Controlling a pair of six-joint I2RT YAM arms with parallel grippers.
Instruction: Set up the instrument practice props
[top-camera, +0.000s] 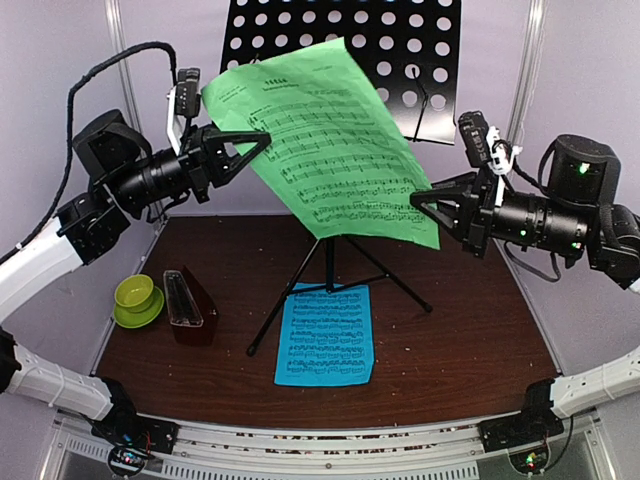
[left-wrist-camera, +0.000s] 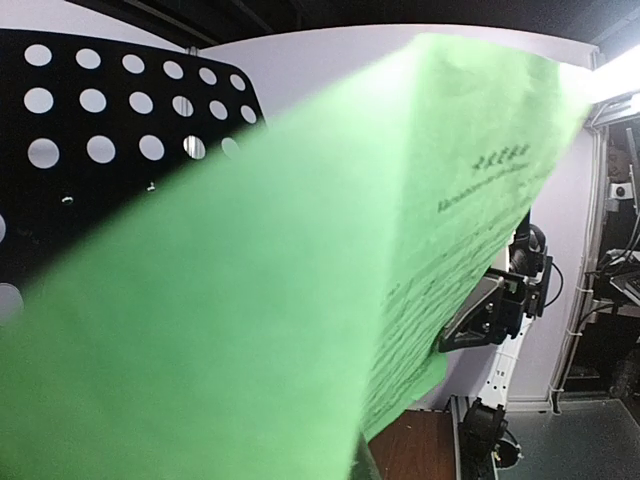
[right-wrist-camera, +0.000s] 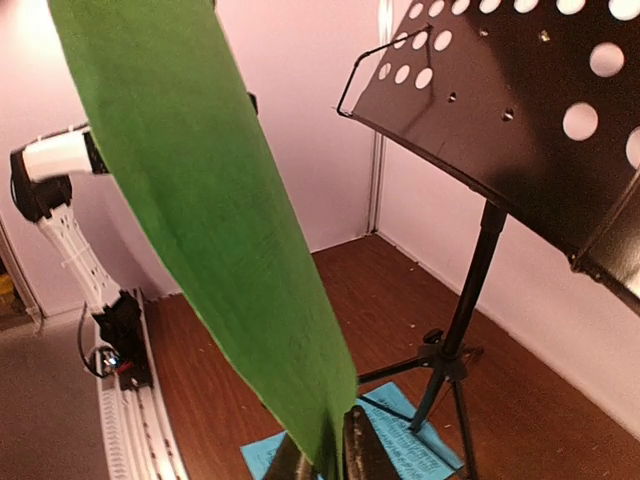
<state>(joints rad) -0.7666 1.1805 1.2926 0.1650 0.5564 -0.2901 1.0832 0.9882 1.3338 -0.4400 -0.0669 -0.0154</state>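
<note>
A green sheet of printed music (top-camera: 330, 140) hangs slanted in the air in front of the black perforated music stand (top-camera: 400, 40). My left gripper (top-camera: 262, 140) is shut on the sheet's left edge; in the left wrist view the green sheet (left-wrist-camera: 300, 300) hides the fingers. My right gripper (top-camera: 418, 200) is slightly open around the lower right edge, where the sheet (right-wrist-camera: 220, 220) runs down between the close-set fingers of the right gripper (right-wrist-camera: 330, 455). A blue sheet (top-camera: 327, 335) lies flat by the tripod's feet. The dark red-brown metronome (top-camera: 188, 305) stands at the left.
A lime green cup and saucer (top-camera: 135, 298) sit left of the metronome. The stand's tripod legs (top-camera: 330, 260) spread over the middle of the brown table. Light walls close in the back and both sides.
</note>
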